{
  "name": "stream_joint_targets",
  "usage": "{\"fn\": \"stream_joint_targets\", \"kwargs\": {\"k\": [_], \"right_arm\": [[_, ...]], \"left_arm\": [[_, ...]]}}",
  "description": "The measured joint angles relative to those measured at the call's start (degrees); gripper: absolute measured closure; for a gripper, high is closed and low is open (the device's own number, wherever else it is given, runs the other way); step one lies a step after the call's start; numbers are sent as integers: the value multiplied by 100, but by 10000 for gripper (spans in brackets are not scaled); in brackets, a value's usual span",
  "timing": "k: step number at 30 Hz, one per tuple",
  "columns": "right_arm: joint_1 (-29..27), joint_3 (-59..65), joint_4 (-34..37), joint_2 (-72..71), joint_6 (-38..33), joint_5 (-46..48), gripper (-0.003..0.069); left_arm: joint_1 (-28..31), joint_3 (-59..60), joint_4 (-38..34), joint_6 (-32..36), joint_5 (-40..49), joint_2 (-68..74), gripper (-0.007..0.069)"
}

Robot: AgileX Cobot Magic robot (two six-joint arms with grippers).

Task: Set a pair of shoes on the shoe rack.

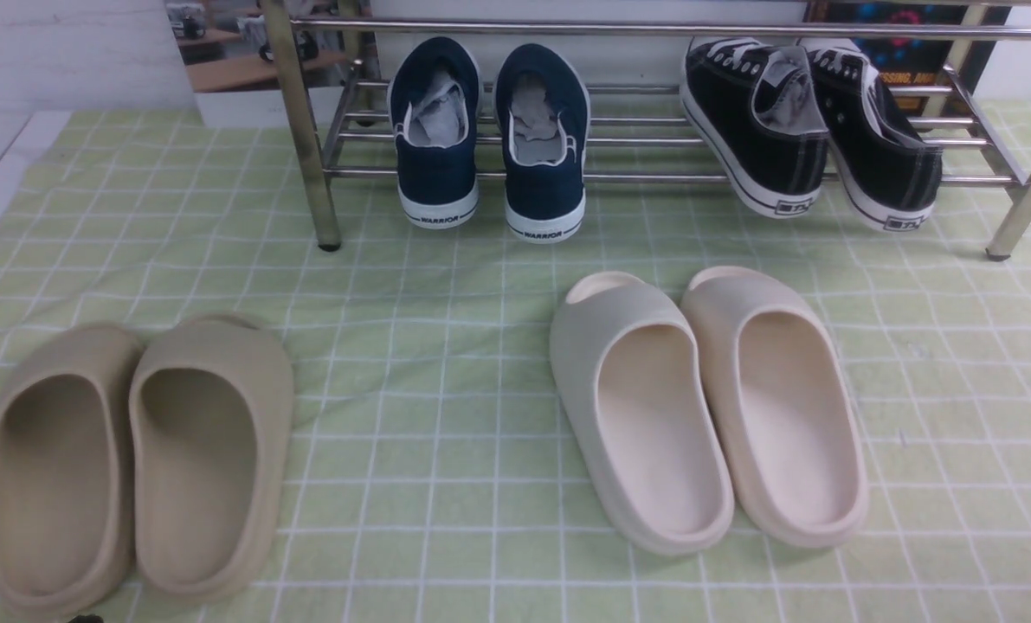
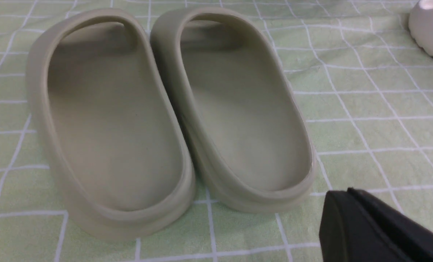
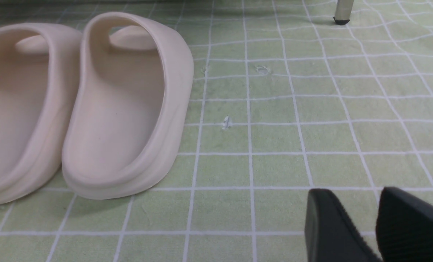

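Two navy slip-on sneakers (image 1: 437, 177) are sitting side by side on the lower bars of the shoe rack (image 1: 654, 30), so the central demand of the task is looking met. Their toes are pointing inward, their heels are facing outward past the front bar, and a narrow gap is separating them. The one nearer the robot's right is sitting slightly farther out, yet neither is appearing to tip. Grey paper is filling both openings.

Farther to the robot's right, the black lace-up sneakers (image 1: 757, 130) are sharing that tier, well apart from the navy pair. Below the rack, the beige slides (image 1: 203, 484) and the cream slides (image 1: 654, 415) are lying on the checked cloth (image 1: 446, 519); the task is asking for only one pair, so they are probably not counting as unfinished work.

The left end effector (image 2: 351, 191) is keeping its fingers clenched together, gripping nothing, near the beige slides. The right end effector (image 3: 354, 191) is standing released, its fingers parted with nothing between them, beside the cream slides. Neither is touching the rack or the navy pair. Little is seeming left to do: at most, someone is wanting a small inward nudge to even up the heels.
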Motion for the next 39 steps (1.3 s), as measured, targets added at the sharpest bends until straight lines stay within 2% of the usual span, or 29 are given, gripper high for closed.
{"fn": "stream_joint_targets", "kwargs": {"k": [13,22,39], "right_arm": [[0,0,0,0,0,0,419],[0,0,0,0,0,0,419],[0,0,0,0,0,0,419]], "left_arm": [[271,0,11,-167,4,0,638],[271,0,-15,277,-103,0,638],[271,0,-40,277,-103,0,638]]}}
